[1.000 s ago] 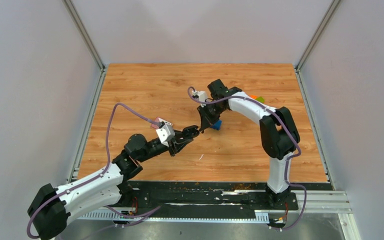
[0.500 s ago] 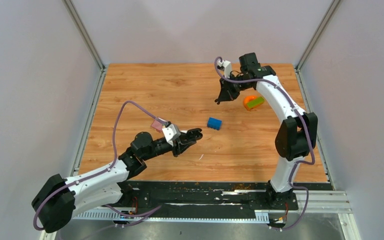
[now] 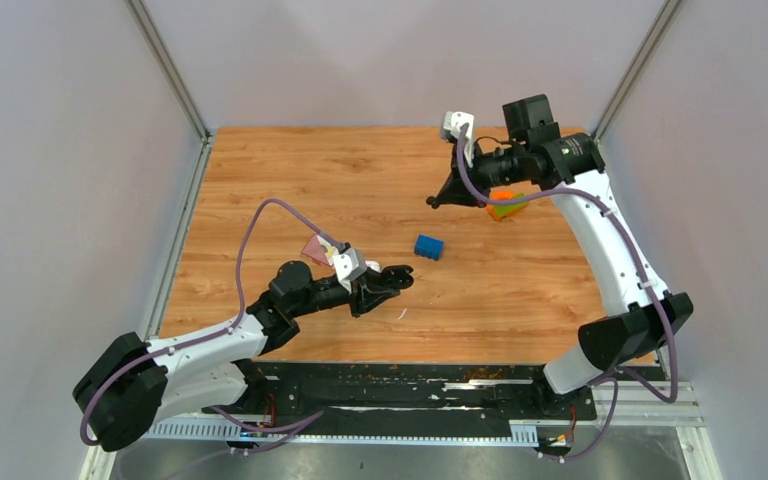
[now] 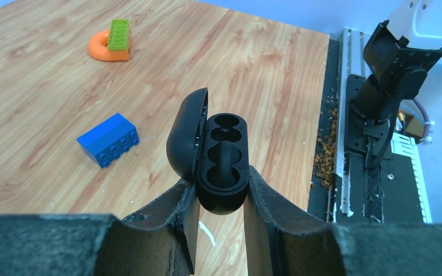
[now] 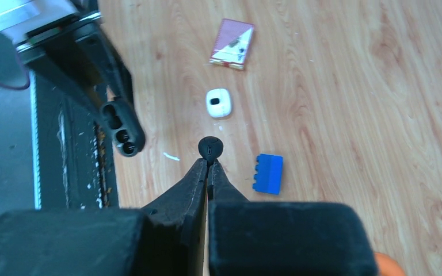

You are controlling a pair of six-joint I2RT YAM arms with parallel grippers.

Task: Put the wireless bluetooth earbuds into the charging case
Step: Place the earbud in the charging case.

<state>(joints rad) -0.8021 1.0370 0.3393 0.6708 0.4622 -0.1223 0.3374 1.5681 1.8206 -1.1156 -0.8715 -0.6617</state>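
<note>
1. Grippers are both gripping something; neither claw is released.
2. The right gripper (image 5: pixel 208 164) is pinching the black earbud (image 5: pixel 210 148) at its very fingertips and hanging above the table (image 3: pixel 290 170), out toward 1 o'clock in the top view.
3. The left gripper (image 4: pixel 220 178) is clenching the charging case (image 4: pixel 223 155) by its lower end. The lid is standing open at 9 o'clock of the body, and one well is still holding the other black earbud.
4. The white box (image 5: pixel 218 103) is lying on the wood, at 12 o'clock from the black earbud in the right wrist view and apart from it.
5. The blue block (image 4: pixel 109 139) is lying at 9 o'clock from the case in the left wrist view, near but not touching.
6. The red card (image 5: pixel 232 43) is lying at 12 o'clock from the white box.
7. The orange piece (image 4: pixel 99 46) is sitting far off at 11 o'clock in the left wrist view, carrying the green brick (image 4: pixel 117 33).
</note>
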